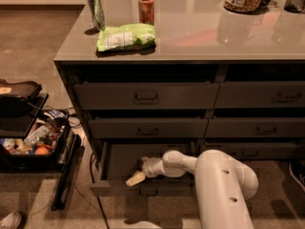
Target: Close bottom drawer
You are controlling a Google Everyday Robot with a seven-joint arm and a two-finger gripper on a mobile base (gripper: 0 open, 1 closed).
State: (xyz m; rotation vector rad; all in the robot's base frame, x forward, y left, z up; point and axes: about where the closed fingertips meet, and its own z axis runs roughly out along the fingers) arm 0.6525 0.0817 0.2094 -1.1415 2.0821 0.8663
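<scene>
The tool [136, 177] sits low inside the open bottom drawer [112, 189], just behind the drawer's front panel. Its fingers are apart. Far to the tool's left, a black bin [28, 149] of clutter and a dark bar [64, 180] lie on the floor. Both look well clear of the drawer's travel, so nothing there should catch. The drawer is pulled out toward the camera. Its front is just below and in front of the tool, and the small pull handle [148, 192] is slightly lower and to the tool's right. To close the drawer well, the tool probably has to lift out of the cavity first. It can then press on the outside of the panel near the handle, so the push runs through the middle and the drawer does not rack. Pushing from inside risks trapping the tool under the middle drawer [147, 127] directly above it. To the tool's right, the white arm [224, 185] reaches in over the drawer's right part. It would need to clear the opening as the panel goes back.
</scene>
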